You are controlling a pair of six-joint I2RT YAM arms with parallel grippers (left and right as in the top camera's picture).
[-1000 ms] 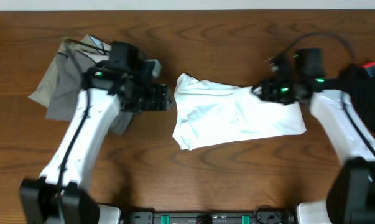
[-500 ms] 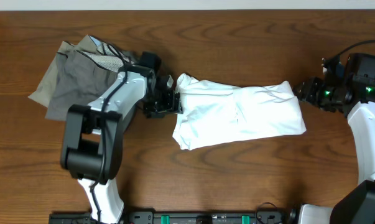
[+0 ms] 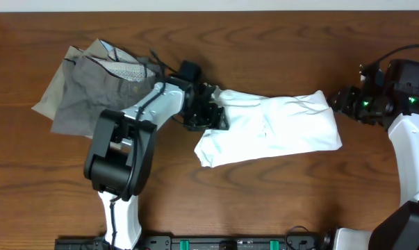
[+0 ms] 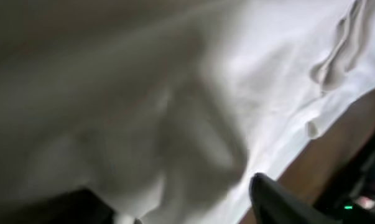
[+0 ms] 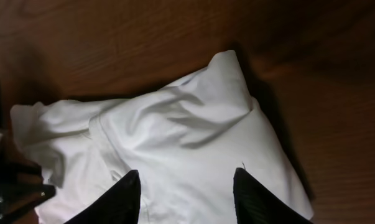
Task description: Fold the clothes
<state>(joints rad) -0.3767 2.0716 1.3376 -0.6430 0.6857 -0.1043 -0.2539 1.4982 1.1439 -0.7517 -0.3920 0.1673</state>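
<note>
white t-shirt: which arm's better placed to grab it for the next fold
Left, probably: the left gripper is on the white T-shirt's left end, cloth filling its wrist view. The right gripper hangs open just off the right end.

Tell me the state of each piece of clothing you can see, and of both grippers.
white T-shirt: loosely folded into a rough rectangle, wrinkled.
grey trousers: folded, lying in a stack.
left gripper: open, fingers astride one end of the T-shirt.
right gripper: open, empty, at the other end.
</note>
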